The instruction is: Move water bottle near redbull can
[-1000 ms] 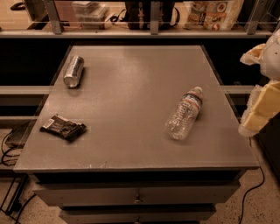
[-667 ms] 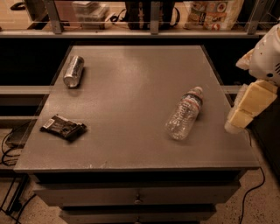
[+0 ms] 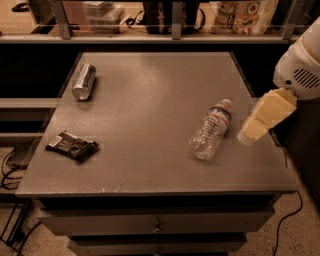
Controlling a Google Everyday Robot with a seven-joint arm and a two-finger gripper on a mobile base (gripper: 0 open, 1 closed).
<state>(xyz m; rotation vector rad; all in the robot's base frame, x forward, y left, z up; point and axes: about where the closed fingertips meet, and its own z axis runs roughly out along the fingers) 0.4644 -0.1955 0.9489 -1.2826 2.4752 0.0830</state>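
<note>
The water bottle (image 3: 211, 131) lies on its side on the right part of the grey table (image 3: 150, 110), white cap pointing to the far right. The redbull can (image 3: 83, 81) lies on its side near the table's far left corner, well apart from the bottle. My gripper (image 3: 252, 130), cream-coloured, hangs from the white arm at the right edge of the view, just right of the bottle's neck and above the table's right edge. It holds nothing.
A flat dark snack packet (image 3: 72, 145) lies near the table's front left. Drawers sit under the table top. A shelf with bags and boxes (image 3: 240, 15) runs behind the table. Cables lie on the floor at both sides.
My arm and gripper have moved left and inward, from beyond the table's right edge toward the bottle. Bottle, can and packet have not moved.
</note>
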